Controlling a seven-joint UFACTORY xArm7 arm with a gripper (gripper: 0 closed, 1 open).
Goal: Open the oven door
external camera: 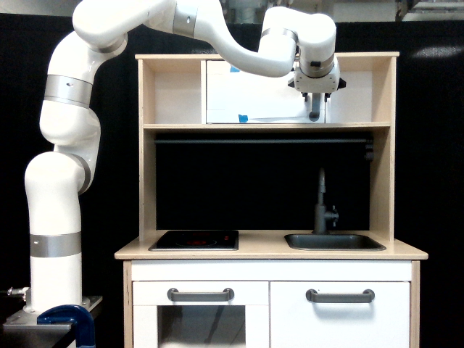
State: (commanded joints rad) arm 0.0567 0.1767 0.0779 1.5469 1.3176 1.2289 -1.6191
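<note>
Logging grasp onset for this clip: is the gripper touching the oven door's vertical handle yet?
Cannot tell. In the exterior view the gripper overlaps the vertical grey handle at the oven door's right edge, the fingers visible but any contact or gap unclear.

Likely a robotics lab: a wooden toy kitchen [268,250] against black curtains [435,145], beside a bench-mounted robot arm [61,188].

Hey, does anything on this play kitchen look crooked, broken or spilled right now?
Nothing stands out. The oven door sits flush in the upper shelf, its blue tape pieces the only marks. The faucet, the sink and the lower doors look straight and clean.
</note>
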